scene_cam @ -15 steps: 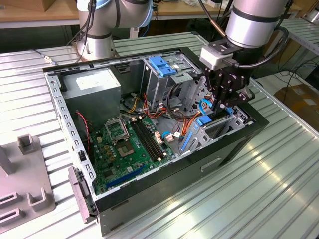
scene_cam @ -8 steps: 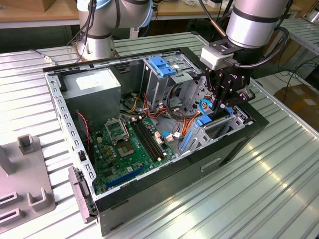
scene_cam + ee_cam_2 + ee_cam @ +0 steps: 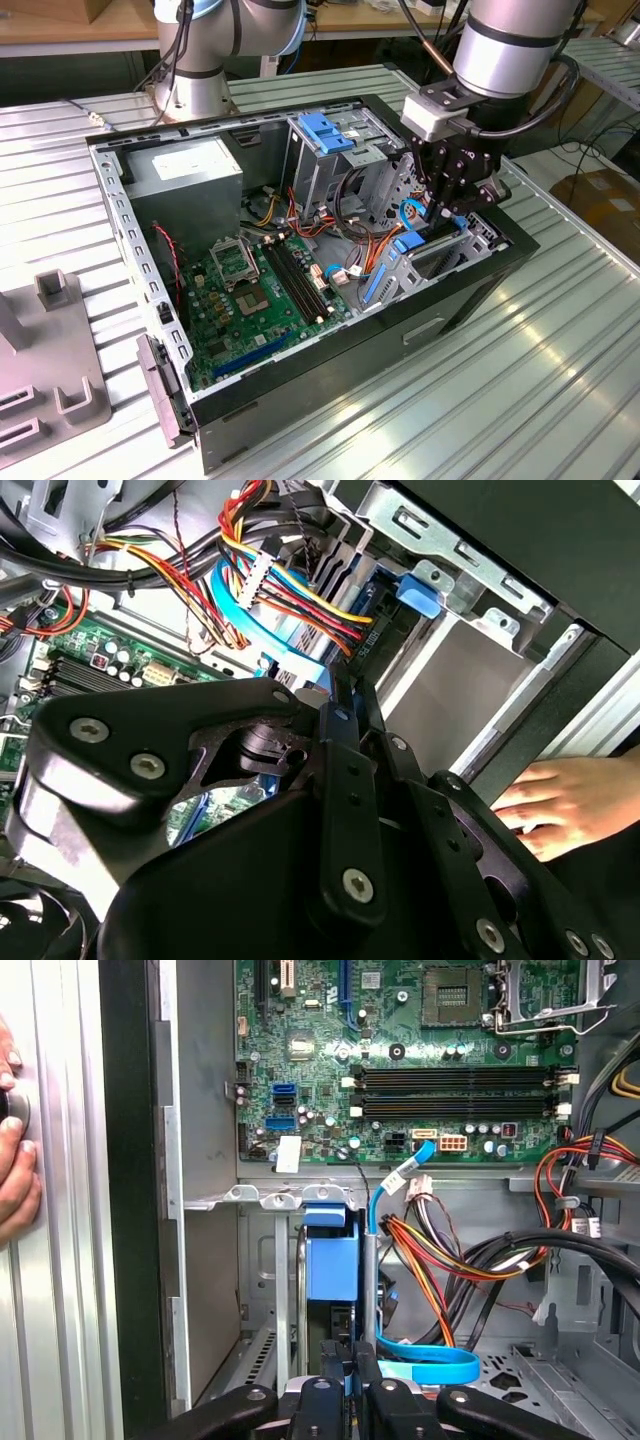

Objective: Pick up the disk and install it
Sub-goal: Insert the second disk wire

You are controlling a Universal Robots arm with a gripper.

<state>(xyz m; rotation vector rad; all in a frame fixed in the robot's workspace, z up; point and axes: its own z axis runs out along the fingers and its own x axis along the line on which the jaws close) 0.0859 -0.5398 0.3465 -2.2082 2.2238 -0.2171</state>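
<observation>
The gripper [image 3: 447,205] is at the top of the drive bay in the open computer case [image 3: 480,290], its fingers [image 3: 340,1380] closed on the disk [image 3: 332,1260], which stands on edge in the bay.

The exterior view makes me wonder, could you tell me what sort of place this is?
Probably a robotics lab or test workshop: an open computer case lies on a slatted metal table, the gripper reaches into it, and cardboard boxes sit beside.
</observation>
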